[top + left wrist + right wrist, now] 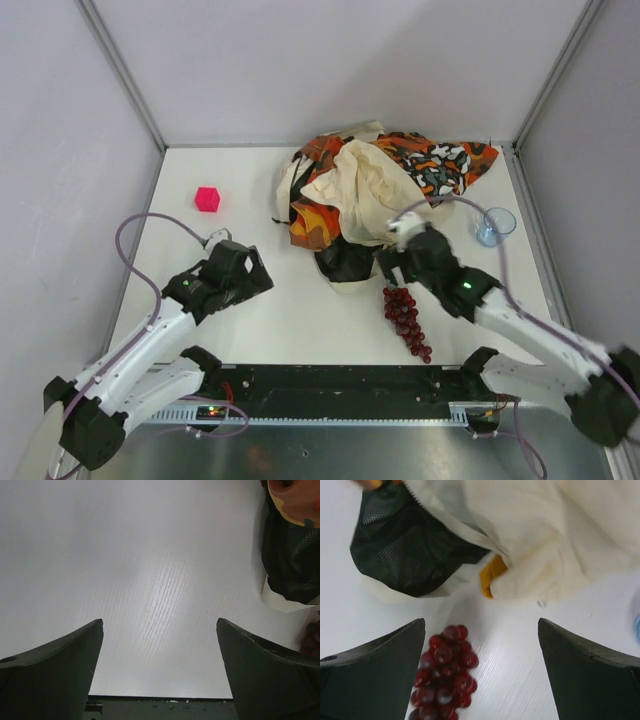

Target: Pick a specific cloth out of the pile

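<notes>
The pile [370, 190] lies at the back centre: a cream-beige cloth [360, 185] on top, an orange-black-white patterned cloth [440, 160] and a black mesh cloth [345, 258] at its near edge. Only a small mustard-yellow patch of the cloth [492, 575] shows, peeking from under the cream cloth [545, 530] in the right wrist view. My right gripper [395, 262] [481, 625] is open and empty, just short of that patch, over the table. My left gripper [255, 275] [160, 622] is open and empty over bare table, left of the pile.
A bunch of dark red grapes [405, 315] [445, 665] lies right by my right gripper's left finger. A pink cube [207, 198] sits at the back left. A clear blue cup [495, 225] stands right of the pile. The black cloth [292, 555] shows at the left wrist view's right edge.
</notes>
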Robot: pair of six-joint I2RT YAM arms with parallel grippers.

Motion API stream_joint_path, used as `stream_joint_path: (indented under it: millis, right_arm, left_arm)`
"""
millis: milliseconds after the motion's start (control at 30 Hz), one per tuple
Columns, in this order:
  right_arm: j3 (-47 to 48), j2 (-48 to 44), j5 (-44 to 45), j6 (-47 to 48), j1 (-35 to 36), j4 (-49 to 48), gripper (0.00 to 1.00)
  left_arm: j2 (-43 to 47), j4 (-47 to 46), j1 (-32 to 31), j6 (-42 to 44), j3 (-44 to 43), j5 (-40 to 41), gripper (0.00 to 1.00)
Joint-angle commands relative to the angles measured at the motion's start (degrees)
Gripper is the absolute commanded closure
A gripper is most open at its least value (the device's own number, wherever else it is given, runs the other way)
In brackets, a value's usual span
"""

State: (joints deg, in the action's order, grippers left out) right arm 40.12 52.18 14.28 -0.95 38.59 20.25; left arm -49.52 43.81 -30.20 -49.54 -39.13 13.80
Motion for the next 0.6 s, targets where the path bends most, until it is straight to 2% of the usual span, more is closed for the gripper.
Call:
stream_joint_path:
  millis: [0,100,267,400,567]
  right_arm:
    - [8.24,16.17,1.95,24.11,6.11,-14.87,0.01]
    - [17.40,29.28,-3.60,32.16,7.15,-10.56,0.01]
    - [25.23,44.80,-2.87,41.50,8.35,-8.60,0.01]
    - [29.48,53.12,-2.91,43.20,5.87,-7.03,0.01]
    - [34.64,60.79,1.66,41.76,1.40,-8.05,0.01]
  left_arm:
    - [-0.85,-1.97,0.36,0.00,-1.07,0.39,0.00]
    - [-0.25,-2.05,0.33,0.20,-0.46,0.14,0.00]
    - [1.46,-2.06,0.34,-0.13,0.90,0.37,0.00]
    - [2.05,-2.03,0.31,0.03,0.87,0.17,0.00]
    - [2.11,-2.03,0.32,-0.37,0.86,-0.17,0.00]
